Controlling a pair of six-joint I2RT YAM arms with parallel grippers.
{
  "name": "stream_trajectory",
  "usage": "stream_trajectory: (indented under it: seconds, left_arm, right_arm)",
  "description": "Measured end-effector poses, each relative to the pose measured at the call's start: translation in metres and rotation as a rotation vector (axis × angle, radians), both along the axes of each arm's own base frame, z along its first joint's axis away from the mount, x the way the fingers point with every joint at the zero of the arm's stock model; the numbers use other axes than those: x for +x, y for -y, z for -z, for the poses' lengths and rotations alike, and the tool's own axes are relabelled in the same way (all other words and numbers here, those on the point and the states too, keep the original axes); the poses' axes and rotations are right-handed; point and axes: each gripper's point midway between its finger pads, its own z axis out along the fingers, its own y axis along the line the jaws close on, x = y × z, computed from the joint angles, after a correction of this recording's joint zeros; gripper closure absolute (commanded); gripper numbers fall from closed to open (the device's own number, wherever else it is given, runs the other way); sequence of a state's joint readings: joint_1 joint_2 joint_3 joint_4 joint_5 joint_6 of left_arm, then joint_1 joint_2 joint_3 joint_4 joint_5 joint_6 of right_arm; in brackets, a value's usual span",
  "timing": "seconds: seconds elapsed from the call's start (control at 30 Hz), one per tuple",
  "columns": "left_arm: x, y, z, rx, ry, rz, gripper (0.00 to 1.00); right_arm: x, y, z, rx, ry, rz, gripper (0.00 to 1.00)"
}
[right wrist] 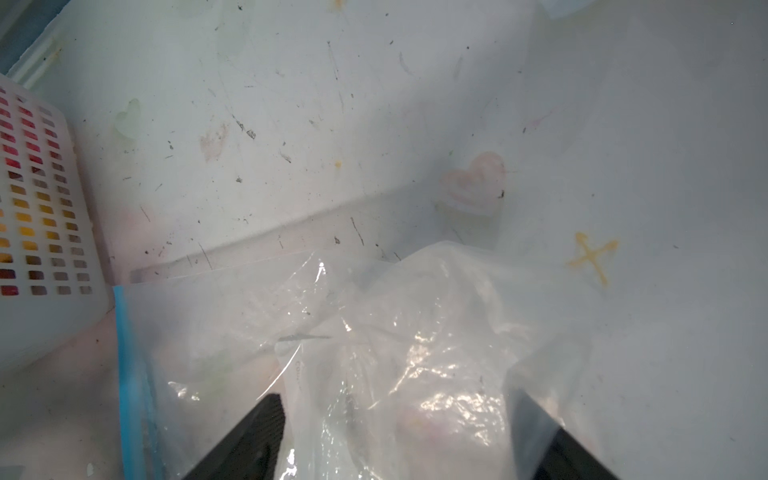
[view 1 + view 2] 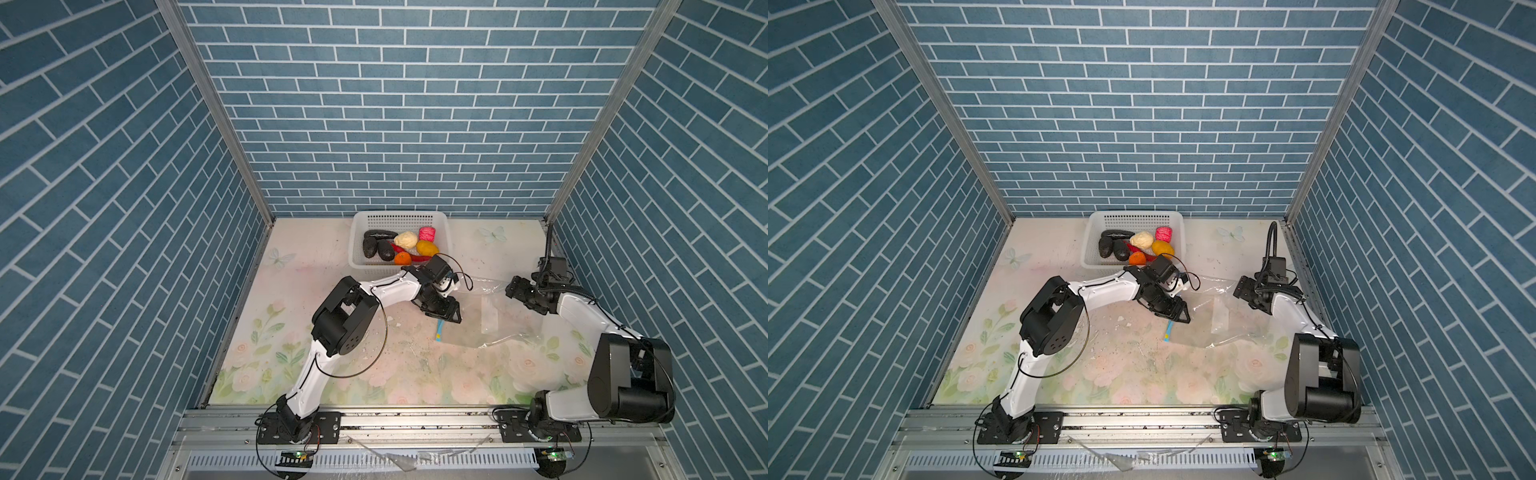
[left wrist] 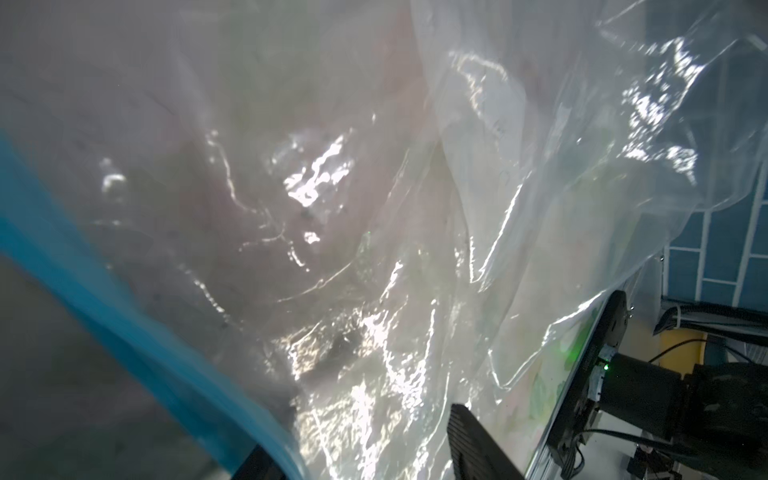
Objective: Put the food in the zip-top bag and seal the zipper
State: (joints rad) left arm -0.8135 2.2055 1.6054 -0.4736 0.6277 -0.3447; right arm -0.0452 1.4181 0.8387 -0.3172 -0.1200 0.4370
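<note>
Zip-top bag (image 2: 490,320) lies crumpled on table (image 2: 395,374), near basket (image 2: 374,272) w/ food (image 2: 405,245). Thin, limp, slippery: pinch at stiffer zipper (image 2: 439,332) edge. My left gripper (image 2: 451,316) part-open astride zipper; right gripper (image 2: 511,287) wide open at bag, no grip evident

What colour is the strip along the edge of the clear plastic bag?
Light blue. The zipper shows best in the left wrist view.
</note>
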Motion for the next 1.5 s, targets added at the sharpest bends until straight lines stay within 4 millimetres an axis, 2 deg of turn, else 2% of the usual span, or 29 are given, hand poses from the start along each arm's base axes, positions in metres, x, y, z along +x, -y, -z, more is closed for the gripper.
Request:
stream_trajectory:
  seconds: [0.17, 0.37, 0.5, 0.6, 0.73, 0.83, 0.97, 1.1, 1.23, 1.5]
  left_arm:
    - [-0.022, -0.001, -0.006, -0.002, -0.011, 0.033, 0.46]
    - [-0.047, -0.005, -0.026, -0.028, -0.001, 0.083, 0.46]
    - [-0.056, -0.008, -0.036, -0.047, 0.011, 0.097, 0.46]
    - [-0.06, -0.016, -0.035, -0.047, 0.014, 0.09, 0.46]
    - [-0.058, -0.04, -0.035, -0.055, 0.018, 0.021, 0.44]
    - [-0.045, -0.06, -0.042, -0.074, 0.036, -0.064, 0.43]
    - [-0.026, -0.083, -0.05, -0.104, 0.074, -0.171, 0.38]
    - [-0.017, -0.113, -0.042, -0.096, 0.068, -0.281, 0.34]
    - [-0.014, -0.14, -0.028, -0.058, 0.046, -0.372, 0.28]
    - [-0.014, -0.181, -0.022, -0.03, 0.043, -0.496, 0.12]
  right_arm:
    - [-0.002, 0.015, -0.011, -0.072, -0.034, 0.049, 0.13]
    - [-0.008, 0.031, -0.026, -0.145, -0.079, 0.104, 0.13]
    - [-0.019, 0.029, -0.031, -0.131, -0.104, 0.113, 0.16]
    - [-0.027, 0.018, -0.037, -0.105, -0.12, 0.094, 0.17]
    - [-0.045, -0.008, -0.046, -0.142, -0.135, 0.019, 0.19]
    - [-0.058, -0.02, -0.055, -0.207, -0.146, -0.029, 0.2]
    - [-0.062, -0.025, -0.072, -0.321, -0.131, -0.061, 0.23]
    - [-0.063, -0.047, -0.08, -0.412, -0.12, -0.125, 0.25]
    - [-0.06, -0.087, -0.072, -0.488, -0.14, -0.23, 0.26]
    - [-0.063, -0.172, -0.026, -0.59, -0.219, -0.436, 0.26]
